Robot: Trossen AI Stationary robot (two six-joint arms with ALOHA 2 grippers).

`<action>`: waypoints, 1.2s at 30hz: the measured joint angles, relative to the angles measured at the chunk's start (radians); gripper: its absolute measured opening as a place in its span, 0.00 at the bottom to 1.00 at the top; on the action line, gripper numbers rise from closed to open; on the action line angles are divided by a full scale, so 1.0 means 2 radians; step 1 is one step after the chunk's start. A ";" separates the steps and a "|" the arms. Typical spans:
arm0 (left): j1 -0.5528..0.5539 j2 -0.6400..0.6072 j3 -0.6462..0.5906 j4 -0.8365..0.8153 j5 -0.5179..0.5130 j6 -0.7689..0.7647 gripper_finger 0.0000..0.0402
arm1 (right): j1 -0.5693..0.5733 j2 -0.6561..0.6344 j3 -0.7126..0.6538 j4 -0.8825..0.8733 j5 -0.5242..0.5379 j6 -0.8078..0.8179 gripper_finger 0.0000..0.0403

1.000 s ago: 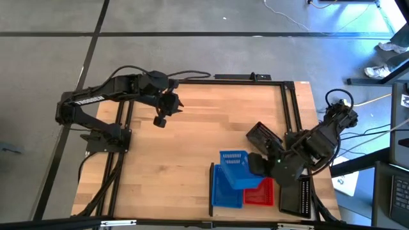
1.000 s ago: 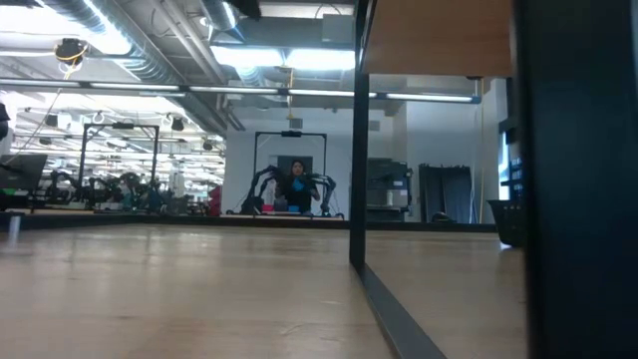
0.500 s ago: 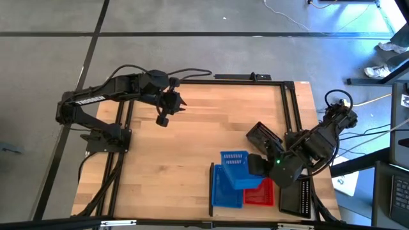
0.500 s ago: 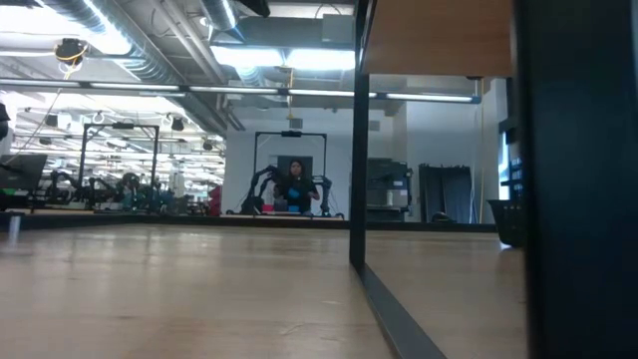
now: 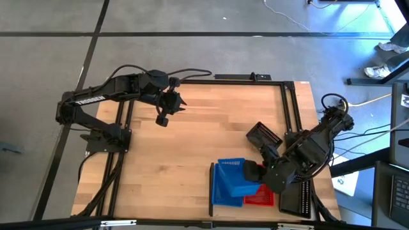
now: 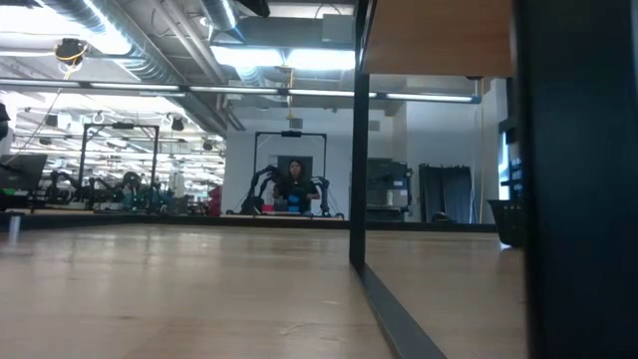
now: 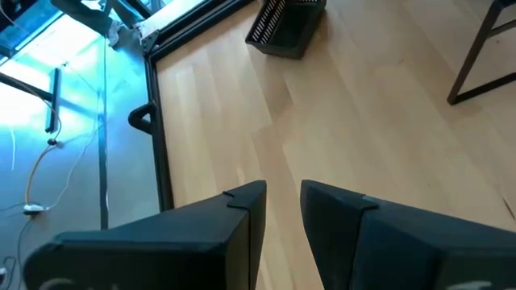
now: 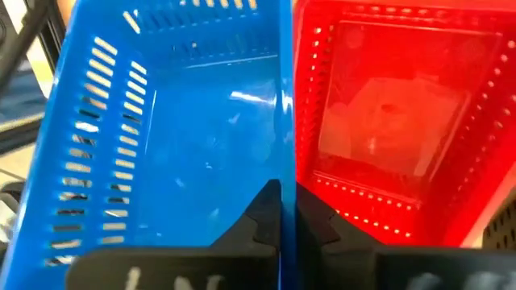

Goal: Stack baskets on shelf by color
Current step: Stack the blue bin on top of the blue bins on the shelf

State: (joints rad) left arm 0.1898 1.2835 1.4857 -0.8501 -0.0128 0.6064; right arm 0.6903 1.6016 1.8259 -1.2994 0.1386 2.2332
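Observation:
My right gripper point(image 5: 253, 171) is shut on a blue basket point(image 5: 232, 171) that lies over a second blue basket point(image 5: 225, 191) on the shelf. A thin black bar point(image 5: 211, 189) edges the shelf's left side. A red basket point(image 5: 260, 195) sits right beside the blue ones; the right wrist view shows the blue basket point(image 8: 177, 137) and the red basket point(image 8: 387, 121) side by side. One black basket point(image 5: 262, 135) lies beyond the right gripper, another point(image 5: 296, 197) at the table's right near corner. My left gripper point(image 5: 162, 119) hovers open over the far left of the table. My right gripper pinches the upper blue basket's side wall point(image 8: 285, 173), the one next to the red basket. One finger point(image 8: 266, 211) is inside the basket and the other point(image 8: 313, 217) is outside, above the red one. The fingers come slanting down from the table's right. The basket lies over the lower blue basket.
Bare butcher-block table point(image 5: 172, 160) stretches left of the black bar. Black frame rails point(image 5: 289, 108) run along the table's far and right edges. The left wrist view shows a black basket point(image 7: 286, 24) far off. In the low view a person point(image 6: 295, 185) stands in the room behind.
My right gripper has moved toward the near edge and slightly left, still shut on the blue basket. The basket has come down from a tilted position over the lower blue basket and now covers more of it. My left gripper barely moved.

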 joint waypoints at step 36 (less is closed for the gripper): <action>0.000 0.000 0.000 0.001 0.000 0.000 0.18 | -0.013 0.005 0.000 0.012 0.026 -0.057 0.09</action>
State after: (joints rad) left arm 0.1898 1.2831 1.4857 -0.8474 -0.0131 0.6061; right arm 0.6640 1.6115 1.8259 -1.2750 0.1902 2.1192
